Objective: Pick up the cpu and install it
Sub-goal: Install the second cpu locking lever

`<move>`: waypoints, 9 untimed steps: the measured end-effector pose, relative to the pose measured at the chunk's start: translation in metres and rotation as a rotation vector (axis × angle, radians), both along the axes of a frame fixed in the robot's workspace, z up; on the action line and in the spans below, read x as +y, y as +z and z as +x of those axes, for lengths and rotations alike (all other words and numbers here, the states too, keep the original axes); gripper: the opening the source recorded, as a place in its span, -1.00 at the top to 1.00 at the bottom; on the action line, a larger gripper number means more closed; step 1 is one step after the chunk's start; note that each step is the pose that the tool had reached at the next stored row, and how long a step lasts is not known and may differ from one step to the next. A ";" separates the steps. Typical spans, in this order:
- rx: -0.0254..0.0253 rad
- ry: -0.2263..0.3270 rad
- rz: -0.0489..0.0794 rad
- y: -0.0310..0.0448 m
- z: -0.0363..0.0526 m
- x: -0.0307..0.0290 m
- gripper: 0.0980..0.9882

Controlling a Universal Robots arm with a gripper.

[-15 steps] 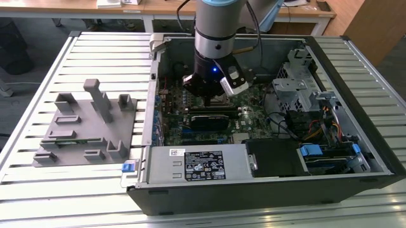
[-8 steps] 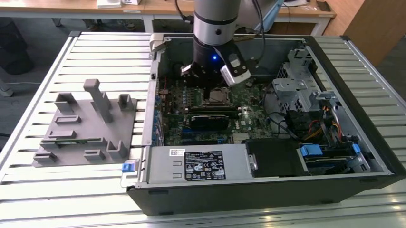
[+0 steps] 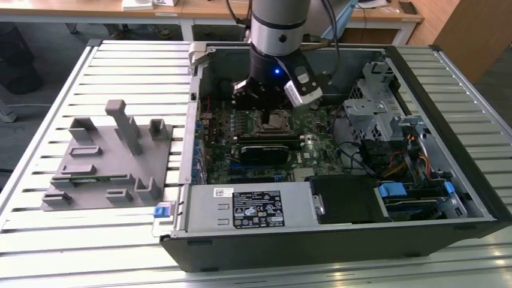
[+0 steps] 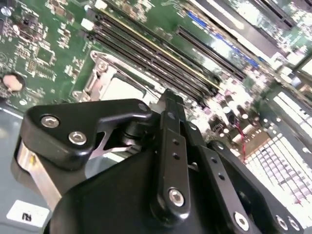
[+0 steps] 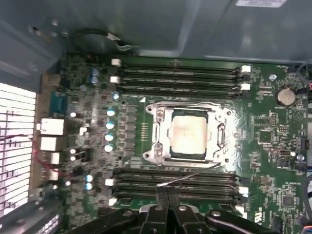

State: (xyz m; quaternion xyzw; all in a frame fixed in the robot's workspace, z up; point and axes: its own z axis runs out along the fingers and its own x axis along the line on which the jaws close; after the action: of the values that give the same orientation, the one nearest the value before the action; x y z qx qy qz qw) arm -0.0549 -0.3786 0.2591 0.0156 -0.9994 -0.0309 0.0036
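Inside computer case [image 3: 448, 198], cpu [image 5: 188, 135] seated in motherboard socket [image 5: 190, 132]; hand [image 5: 168, 192] above, clenched, empty.

The cpu [image 5: 188, 134] shows a pale silver-grey top inside a shiny metal socket frame [image 5: 158, 134] — set on a dark green motherboard [image 5: 273, 146] crossed by black memory slots [image 5: 178, 78]. The gripper [image 5: 168, 195] is black; the fixture [image 3: 108, 159] — plain grey — sits on a silvery slatted table [image 3: 48, 132].
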 end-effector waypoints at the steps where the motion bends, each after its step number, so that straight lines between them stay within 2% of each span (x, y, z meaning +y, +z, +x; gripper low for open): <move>1: 0.0003 -0.001 0.000 -0.0018 0.0005 0.0003 0.98; 9: 0.0011 -0.005 -0.004 -0.0136 0.0006 0.0050 0.98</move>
State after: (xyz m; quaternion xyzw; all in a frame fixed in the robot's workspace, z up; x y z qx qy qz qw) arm -0.0543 -0.3737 0.2456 0.0131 -0.9995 -0.0291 0.0041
